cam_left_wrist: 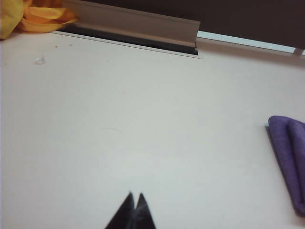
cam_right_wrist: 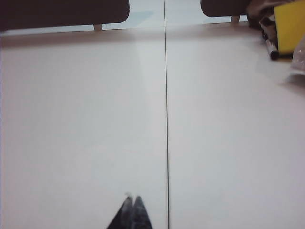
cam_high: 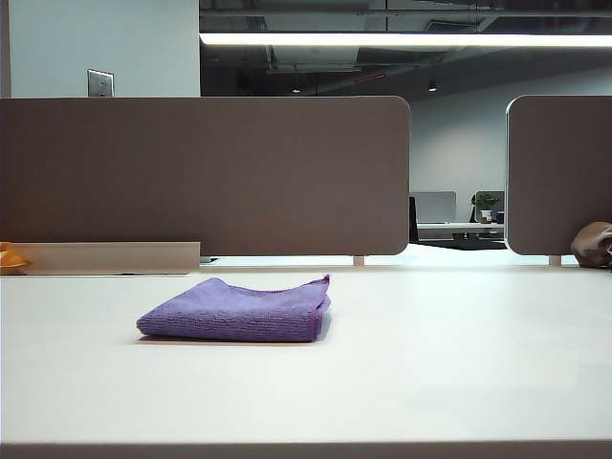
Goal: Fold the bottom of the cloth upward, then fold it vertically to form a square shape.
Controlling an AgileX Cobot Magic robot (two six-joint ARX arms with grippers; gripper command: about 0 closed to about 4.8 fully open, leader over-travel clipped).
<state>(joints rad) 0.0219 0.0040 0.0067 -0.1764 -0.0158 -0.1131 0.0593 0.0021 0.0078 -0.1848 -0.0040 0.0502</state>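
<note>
Left gripper: the left gripper (cam_left_wrist: 135, 200) shows in its wrist view as two dark fingertips pressed together with nothing between them, over bare table well short of the cloth; neither arm appears in the exterior view.
Right gripper: the right gripper (cam_right_wrist: 132, 202) is likewise pressed together and empty, hanging over bare table just beside a thin dark seam line (cam_right_wrist: 166, 119) that runs away from it toward the far edge.
Cloth: the cloth (cam_high: 234, 309) lies on the white table (cam_high: 459, 363), left of the middle and near the far half, already a compact, stacked packet with layered edges on its right side; the left wrist view catches only its rounded folded edge (cam_left_wrist: 288, 157).
Surroundings: grey dividers (cam_high: 206, 172) stand along the far edge; something orange-yellow (cam_left_wrist: 33, 16) sits at the far left, a yellow box (cam_right_wrist: 289, 26) and a brown-grey lump (cam_high: 594, 244) at the far right, all well apart from the cloth.
Step in hand: judging by the layers, both folds look done; the arms seem parked clear of the work.
Next move: probably none beyond checking the shape; if the packet proves uneven, a gripper would need to open, reach to the loose right edge and square it, without dragging the stack.
</note>
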